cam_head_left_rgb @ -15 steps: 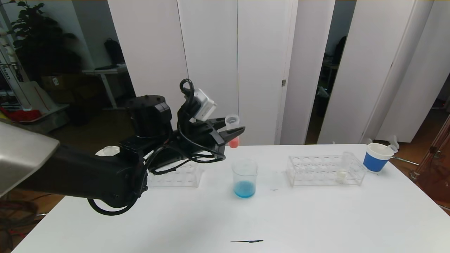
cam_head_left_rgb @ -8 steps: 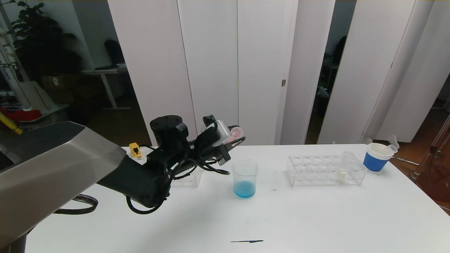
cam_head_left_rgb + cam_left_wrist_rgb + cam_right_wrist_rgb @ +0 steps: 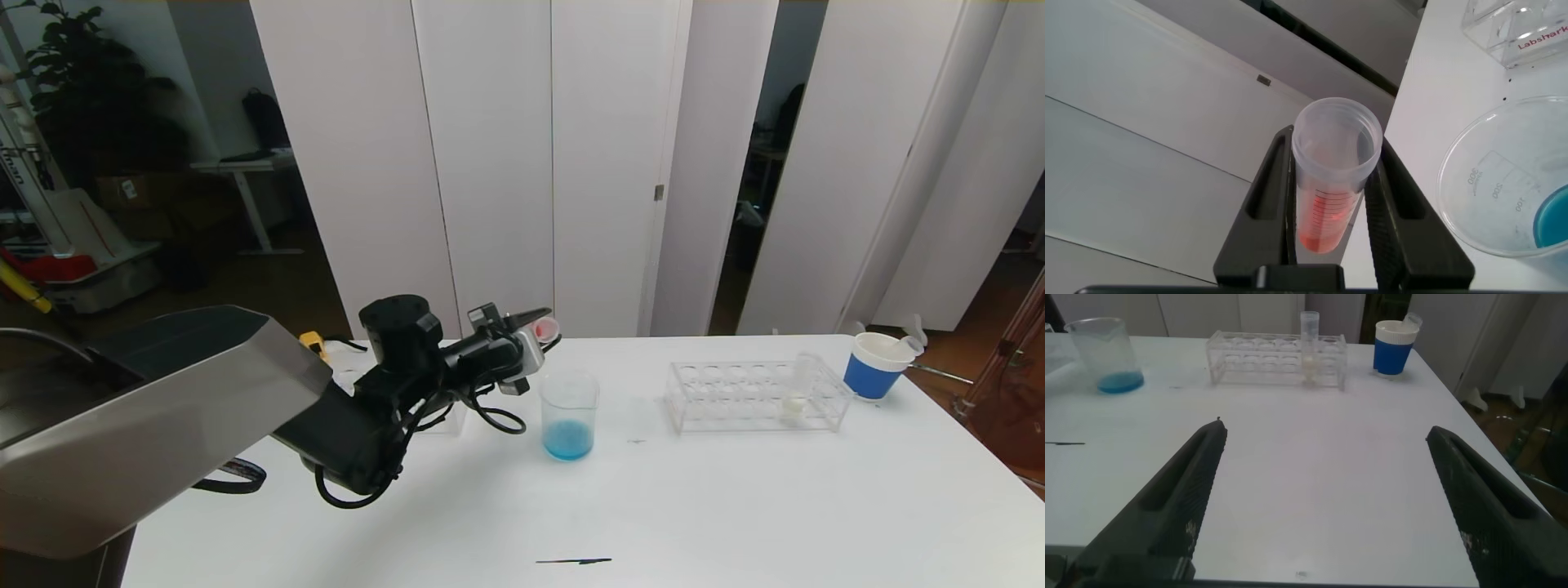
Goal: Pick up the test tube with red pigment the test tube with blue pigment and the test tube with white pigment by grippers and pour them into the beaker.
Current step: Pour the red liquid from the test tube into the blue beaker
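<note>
Left tool raised over the white surface, just left of and above the beaker, clenched on the red tube. Tube tipped over toward the beaker, mouth facing the head camera, not yet over the rim as far as the head view tells. In the left wrist view, red tube pinched between two black fingers, red liquid pooled low in its graduated body, open mouth facing the camera, beaker off to one side below. Beaker upright near the middle of the surface, a shallow layer of blue liquid at its bottom. Right of the beaker, a clear rack holding the white tube upright near its right end, cream liquid at the bottom. Farther right, near the surface's far right corner, a blue-banded paper cup. Second clear rack left of the beaker, mostly hidden behind the left arm. Right tool released, fingers spread wide, held low over the near right part of the surface, well apart from rack, white tube, cup and beaker. Thin dark mark on the near surface.
</note>
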You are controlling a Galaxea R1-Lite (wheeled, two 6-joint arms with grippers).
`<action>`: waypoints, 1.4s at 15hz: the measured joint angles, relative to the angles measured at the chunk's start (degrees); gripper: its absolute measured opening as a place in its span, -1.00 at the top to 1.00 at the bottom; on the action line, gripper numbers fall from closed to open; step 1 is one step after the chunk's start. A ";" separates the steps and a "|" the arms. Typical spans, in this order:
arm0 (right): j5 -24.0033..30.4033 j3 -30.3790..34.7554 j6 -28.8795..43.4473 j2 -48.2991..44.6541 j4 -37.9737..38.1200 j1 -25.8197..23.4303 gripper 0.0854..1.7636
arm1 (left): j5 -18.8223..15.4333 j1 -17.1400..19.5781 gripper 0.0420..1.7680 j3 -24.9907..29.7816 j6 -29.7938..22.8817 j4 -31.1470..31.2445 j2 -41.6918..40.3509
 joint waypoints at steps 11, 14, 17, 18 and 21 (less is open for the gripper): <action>0.02 0.00 0.00 0.00 0.00 0.01 -0.98 | 4.55 -0.35 0.39 -0.02 17.55 -7.97 4.24; 0.02 0.00 0.00 0.00 0.00 -0.02 -0.98 | 6.12 -0.60 0.39 -0.41 18.99 -8.30 5.05; 0.02 0.00 0.00 0.00 0.02 0.00 -0.98 | 6.53 -0.94 0.39 -0.91 20.66 -8.37 5.73; 0.02 0.00 0.00 0.00 0.00 0.00 -0.98 | 6.81 -1.04 0.39 -0.98 21.22 -8.40 5.84; 0.02 0.00 0.00 0.00 0.00 0.00 -0.98 | 7.36 -1.10 0.39 -1.00 23.26 -9.34 6.03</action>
